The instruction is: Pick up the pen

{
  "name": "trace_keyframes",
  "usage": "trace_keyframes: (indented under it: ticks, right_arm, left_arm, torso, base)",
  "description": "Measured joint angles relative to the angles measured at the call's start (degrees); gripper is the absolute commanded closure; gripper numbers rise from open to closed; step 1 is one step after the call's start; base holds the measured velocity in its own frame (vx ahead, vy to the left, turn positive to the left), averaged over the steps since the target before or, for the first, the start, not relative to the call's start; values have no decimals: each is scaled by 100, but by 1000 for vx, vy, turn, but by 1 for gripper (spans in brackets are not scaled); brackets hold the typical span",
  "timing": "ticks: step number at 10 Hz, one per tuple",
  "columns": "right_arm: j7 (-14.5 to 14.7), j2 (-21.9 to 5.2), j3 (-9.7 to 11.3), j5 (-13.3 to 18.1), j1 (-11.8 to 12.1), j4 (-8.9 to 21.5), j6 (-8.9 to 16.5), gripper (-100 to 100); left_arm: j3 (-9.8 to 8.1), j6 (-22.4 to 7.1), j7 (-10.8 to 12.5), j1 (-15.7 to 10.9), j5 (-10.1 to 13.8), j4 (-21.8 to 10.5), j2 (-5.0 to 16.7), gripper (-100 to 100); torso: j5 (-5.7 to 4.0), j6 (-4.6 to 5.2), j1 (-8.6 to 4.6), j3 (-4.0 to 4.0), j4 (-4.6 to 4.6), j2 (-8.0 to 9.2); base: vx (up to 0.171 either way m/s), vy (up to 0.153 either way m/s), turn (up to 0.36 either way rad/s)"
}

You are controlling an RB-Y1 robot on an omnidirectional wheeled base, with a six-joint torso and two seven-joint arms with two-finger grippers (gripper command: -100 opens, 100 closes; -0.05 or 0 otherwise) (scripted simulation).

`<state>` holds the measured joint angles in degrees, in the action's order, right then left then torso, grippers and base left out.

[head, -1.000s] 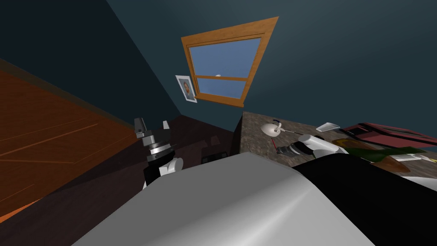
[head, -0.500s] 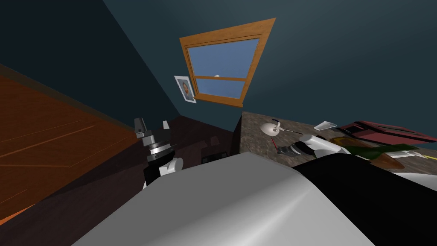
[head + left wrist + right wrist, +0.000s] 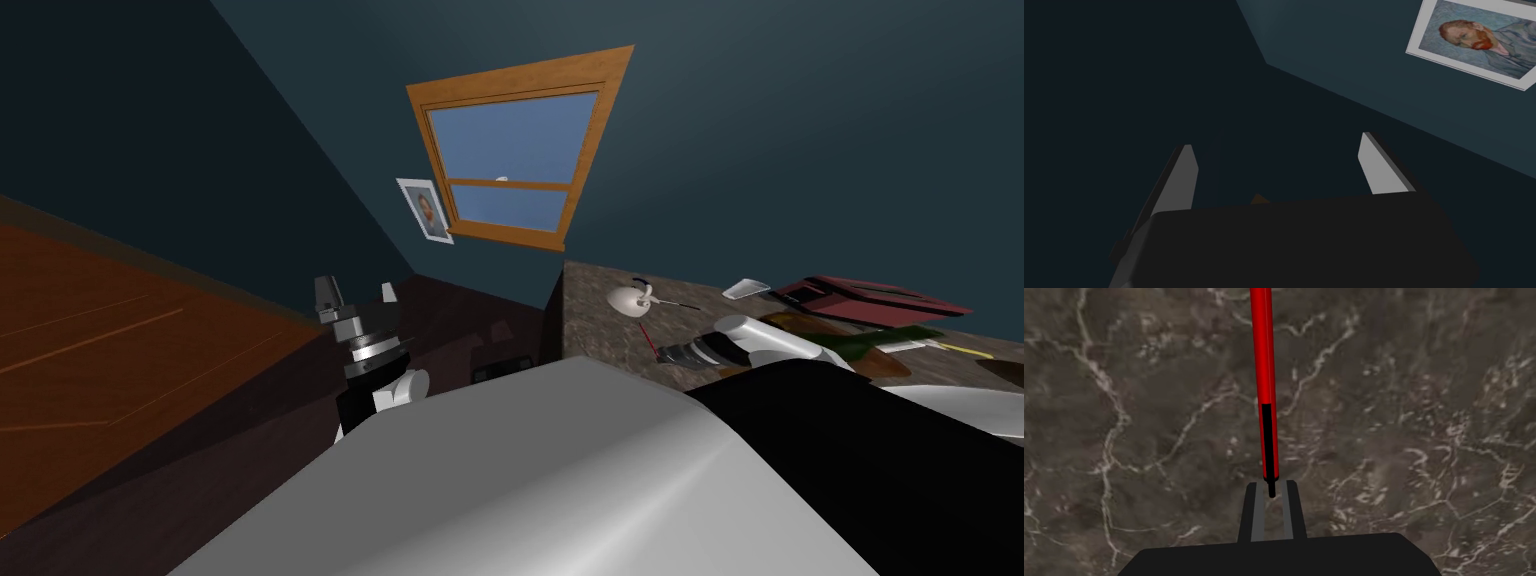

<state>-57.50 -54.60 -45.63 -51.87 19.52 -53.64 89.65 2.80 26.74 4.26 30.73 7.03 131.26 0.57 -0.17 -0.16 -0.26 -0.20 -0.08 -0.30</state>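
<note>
The room is dim, the pale blue window (image 3: pixel 515 160) its brightest patch; the wide lens splays the walls (image 3: pixel 800 120). Flat, even light covers the countertop (image 3: pixel 1399 413), and a highlight streaks the red pen (image 3: pixel 1264 348).

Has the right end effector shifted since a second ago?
Yes: the right end effector sits slightly farther right of the white rounded object.

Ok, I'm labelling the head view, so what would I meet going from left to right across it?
left gripper → wood-framed window → red pen → flat pale grey piece → dark red case
</note>
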Motion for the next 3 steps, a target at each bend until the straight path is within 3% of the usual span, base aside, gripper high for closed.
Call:
trace_keyframes:
  ticks: [2,3]
  right_arm:
    - [219,-67,-116,49,-30,148,53,100]
    - [245,-73,-123,52,-31,160,58,0]
  left_arm:
    - [0,0,0,0,0,0,0,0]
    - [0,0,0,-1,0,0,0,0]
  torso:
    - [1,-2,0,-3,-1,-4]
    - [-2,-5,-2,3,1,6]
  base:
    - [52,5,-34]
    - [6,1,4]
